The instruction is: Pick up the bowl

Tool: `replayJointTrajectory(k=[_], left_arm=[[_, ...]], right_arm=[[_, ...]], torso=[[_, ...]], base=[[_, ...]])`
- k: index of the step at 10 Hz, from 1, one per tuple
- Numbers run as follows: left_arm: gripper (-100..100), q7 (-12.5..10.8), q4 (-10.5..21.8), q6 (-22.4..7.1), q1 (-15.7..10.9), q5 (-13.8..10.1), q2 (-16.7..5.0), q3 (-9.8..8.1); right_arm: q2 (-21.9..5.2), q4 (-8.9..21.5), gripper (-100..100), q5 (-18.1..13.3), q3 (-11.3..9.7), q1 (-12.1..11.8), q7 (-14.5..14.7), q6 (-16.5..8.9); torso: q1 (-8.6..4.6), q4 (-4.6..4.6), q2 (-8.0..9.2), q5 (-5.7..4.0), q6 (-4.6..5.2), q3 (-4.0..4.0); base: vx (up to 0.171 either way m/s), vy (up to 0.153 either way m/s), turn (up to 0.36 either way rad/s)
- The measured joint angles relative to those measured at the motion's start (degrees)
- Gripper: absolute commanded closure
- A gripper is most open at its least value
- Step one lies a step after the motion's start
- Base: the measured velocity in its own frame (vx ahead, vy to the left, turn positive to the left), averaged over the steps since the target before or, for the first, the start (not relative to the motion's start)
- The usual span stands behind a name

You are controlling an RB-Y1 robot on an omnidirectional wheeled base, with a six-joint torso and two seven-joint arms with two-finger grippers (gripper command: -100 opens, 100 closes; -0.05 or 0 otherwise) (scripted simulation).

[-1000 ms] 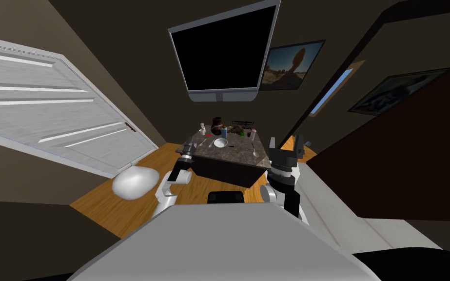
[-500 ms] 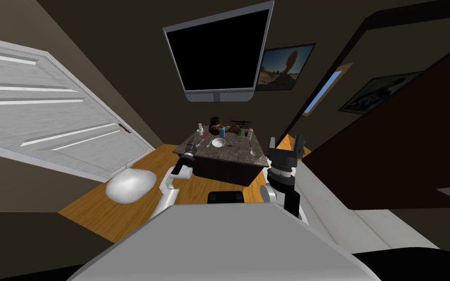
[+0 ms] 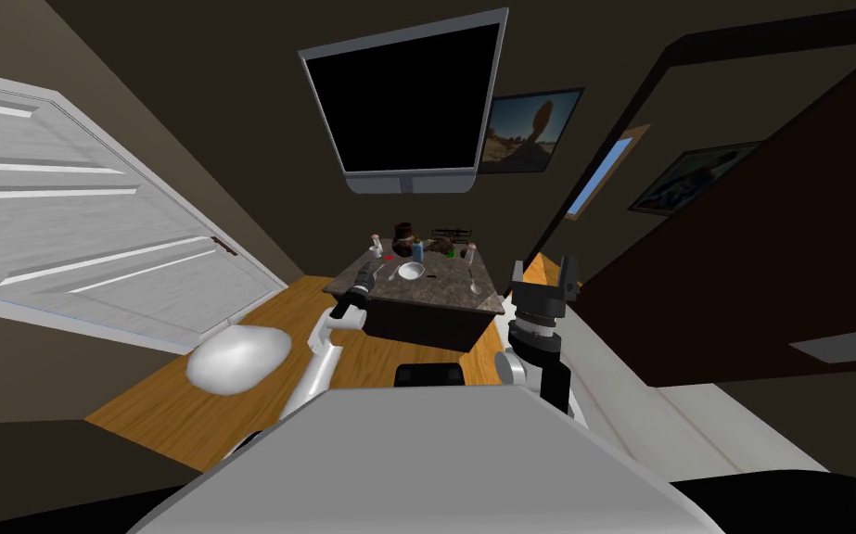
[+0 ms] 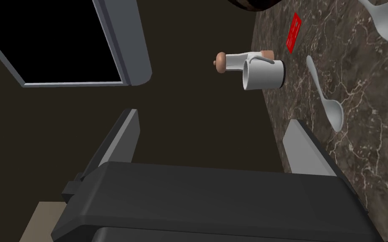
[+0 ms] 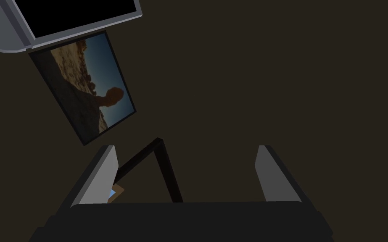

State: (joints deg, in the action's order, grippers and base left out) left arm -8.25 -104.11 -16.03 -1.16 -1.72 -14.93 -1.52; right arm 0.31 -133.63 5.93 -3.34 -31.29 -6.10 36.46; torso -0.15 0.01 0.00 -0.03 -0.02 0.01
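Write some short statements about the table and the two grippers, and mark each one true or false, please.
1. The bowl sits on the dark marbled table. True.
2. The left gripper is shut on the bowl. False: it is open and empty, at the table's edge near a white mug.
3. The right gripper is open. True.
4. A spoon stands inside the white mug. False: the spoon lies flat on the table, near the mug.
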Motion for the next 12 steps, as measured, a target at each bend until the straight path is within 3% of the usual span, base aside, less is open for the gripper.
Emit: replayJointTrajectory(k=[6, 12], left_arm=[[-100, -0.13, 9.97, -8.74, -8.05, -0.73, -0.80, -1.34], [-100, -0.34, 17.22, -19.19, -14.96, -2.60, -2.90, -2.94]], right_arm=[[0.00, 0.00, 0, 0.00, 0.00, 0.00, 0.00, 0.00], [0.00, 0.00, 0, 0.00, 0.00, -0.01, 0.00, 0.00]], torso=[[-0.09, -0.02, -0.06, -0.02, 0.00, -0.04], [-0.13, -0.02, -0.08, -0.03, -0.01, -0.05]], base=[[0.001, -0.054, -0.038], [0.011, -0.068, -0.018]])
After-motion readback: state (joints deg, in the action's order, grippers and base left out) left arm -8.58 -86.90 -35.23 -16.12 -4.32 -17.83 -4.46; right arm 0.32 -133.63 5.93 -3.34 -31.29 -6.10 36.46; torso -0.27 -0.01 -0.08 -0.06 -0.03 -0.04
